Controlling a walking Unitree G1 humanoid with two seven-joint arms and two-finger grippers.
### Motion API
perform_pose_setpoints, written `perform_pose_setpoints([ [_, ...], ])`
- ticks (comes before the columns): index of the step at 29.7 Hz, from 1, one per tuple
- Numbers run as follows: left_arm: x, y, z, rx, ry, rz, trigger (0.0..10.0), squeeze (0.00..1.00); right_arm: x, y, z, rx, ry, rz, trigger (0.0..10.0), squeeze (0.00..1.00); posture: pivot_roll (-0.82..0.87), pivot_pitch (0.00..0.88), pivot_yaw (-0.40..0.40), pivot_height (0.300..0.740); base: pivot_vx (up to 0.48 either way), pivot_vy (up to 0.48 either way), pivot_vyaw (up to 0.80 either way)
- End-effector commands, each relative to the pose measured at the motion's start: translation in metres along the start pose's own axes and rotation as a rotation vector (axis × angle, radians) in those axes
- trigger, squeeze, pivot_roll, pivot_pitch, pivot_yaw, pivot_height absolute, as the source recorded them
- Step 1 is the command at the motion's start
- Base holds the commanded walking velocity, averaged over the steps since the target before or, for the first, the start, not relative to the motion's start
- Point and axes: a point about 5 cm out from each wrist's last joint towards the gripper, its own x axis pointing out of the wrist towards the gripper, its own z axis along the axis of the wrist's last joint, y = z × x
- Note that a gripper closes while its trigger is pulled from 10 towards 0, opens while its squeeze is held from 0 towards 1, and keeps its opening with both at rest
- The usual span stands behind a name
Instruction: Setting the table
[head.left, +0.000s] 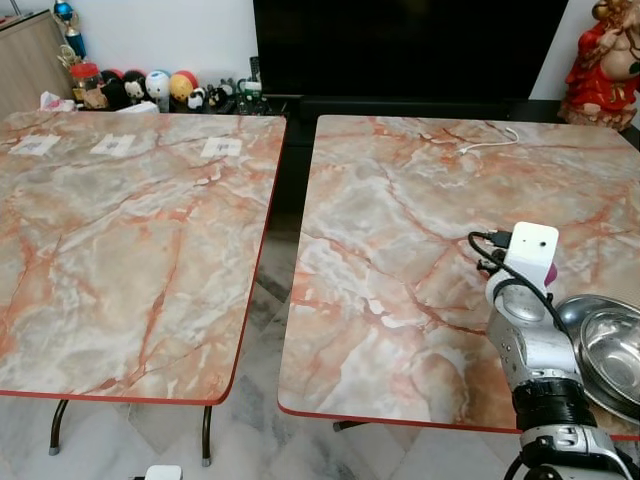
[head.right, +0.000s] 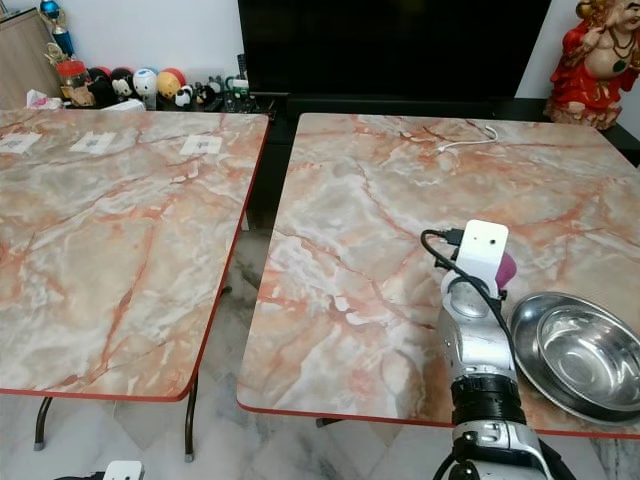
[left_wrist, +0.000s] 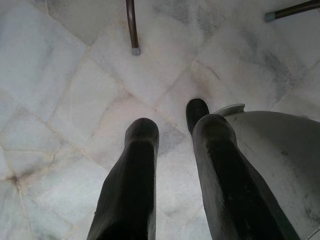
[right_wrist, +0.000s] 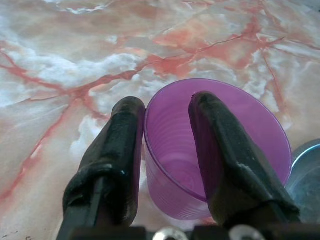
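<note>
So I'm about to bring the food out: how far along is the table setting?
Early stage. Done: a steel bowl sits at the near right edge of the right table. Now: the right gripper's fingers stand open astride a purple cup's rim, one finger inside, over that table beside the bowl. The cup stands on the table; no other tableware shows. The left gripper hangs idle above the floor.

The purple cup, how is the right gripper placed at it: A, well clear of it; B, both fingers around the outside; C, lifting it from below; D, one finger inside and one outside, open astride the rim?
D: in the right wrist view the right gripper has one finger inside the purple cup and the other outside its wall, open astride the rim.
</note>
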Motion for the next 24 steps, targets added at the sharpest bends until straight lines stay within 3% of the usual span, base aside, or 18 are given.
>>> perform_pose_setpoints([
  [1,-0.001,0.001,-0.003,0.001,0.018,-0.001,10.0,0.00,0.002,-0.003,0.005,0.017,-0.010,-0.006,10.0,0.00,-0.02,0.010,-0.019,0.740,0.000,0.000,0.00],
  [19,-0.001,0.001,-0.003,0.004,0.016,0.003,10.0,0.00,0.002,0.001,0.018,0.057,-0.134,0.014,10.0,0.00,-0.02,0.005,-0.013,0.740,0.000,0.000,0.00],
  [24,-0.001,0.002,-0.002,0.005,0.012,0.007,10.0,0.00,-0.009,0.010,0.030,0.103,-0.279,0.114,10.0,0.00,-0.02,0.006,-0.011,0.740,0.000,0.000,0.00],
])
